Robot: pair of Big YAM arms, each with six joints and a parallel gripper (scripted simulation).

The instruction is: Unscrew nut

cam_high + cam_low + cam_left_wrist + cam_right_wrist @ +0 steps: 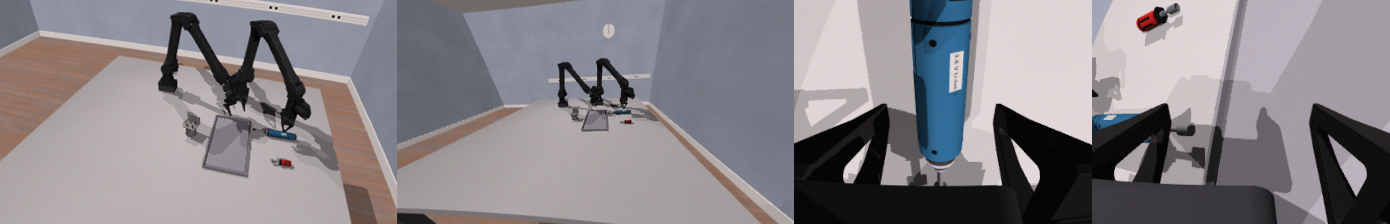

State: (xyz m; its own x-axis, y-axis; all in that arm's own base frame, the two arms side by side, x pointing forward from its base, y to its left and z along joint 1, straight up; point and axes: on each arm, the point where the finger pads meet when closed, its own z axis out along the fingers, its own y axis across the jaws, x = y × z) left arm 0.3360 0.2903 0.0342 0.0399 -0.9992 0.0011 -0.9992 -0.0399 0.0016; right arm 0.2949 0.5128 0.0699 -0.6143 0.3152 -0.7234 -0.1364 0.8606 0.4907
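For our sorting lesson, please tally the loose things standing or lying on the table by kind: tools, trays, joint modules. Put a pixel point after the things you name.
Tools: 2 (blue driver [282,134] [622,111] [941,95], red-handled tool [285,163] [628,121] [1149,20])
Trays: 1 [246,175] [595,130]
Joint modules: 1 [190,132] [575,116]
Total: 4
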